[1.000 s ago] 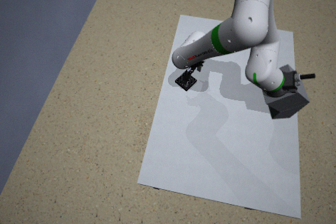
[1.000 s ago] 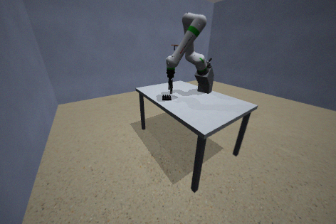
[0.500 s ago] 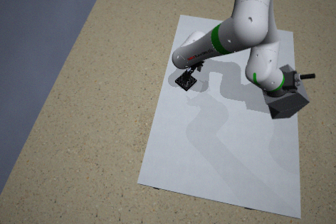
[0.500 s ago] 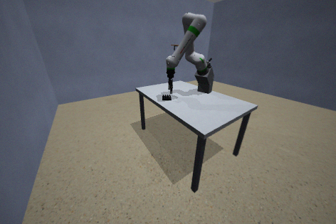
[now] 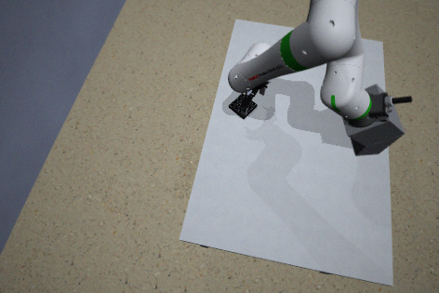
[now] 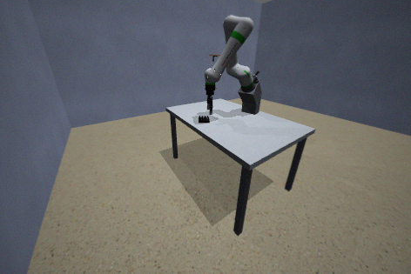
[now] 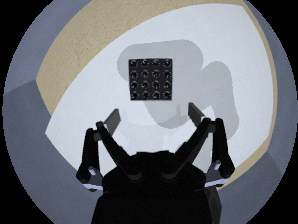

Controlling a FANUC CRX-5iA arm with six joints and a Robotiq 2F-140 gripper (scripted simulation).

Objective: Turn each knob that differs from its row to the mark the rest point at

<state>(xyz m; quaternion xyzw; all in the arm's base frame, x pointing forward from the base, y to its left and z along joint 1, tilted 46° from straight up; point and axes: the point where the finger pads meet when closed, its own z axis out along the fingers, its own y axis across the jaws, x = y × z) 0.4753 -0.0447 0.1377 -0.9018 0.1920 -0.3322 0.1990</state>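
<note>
The knob box point(image 5: 238, 107) point(image 6: 203, 119) point(image 7: 150, 78) is a small black square box with a grid of dark knobs. It stands on the white table point(image 5: 298, 196) point(image 6: 261, 133) point(image 7: 84, 129) near its left edge. The knob lines and marks are too small to read. My gripper point(image 7: 153, 111) point(image 6: 209, 108) point(image 5: 259, 90) is open and empty. It hangs above the table, a little beside the box and well clear of it, with the fingers spread wide.
The arm's grey base block point(image 5: 375, 132) point(image 6: 252, 98) stands at the far end of the table. The table edge point(image 5: 219, 117) runs close to the box on the left. Sandy floor point(image 5: 116, 150) lies below.
</note>
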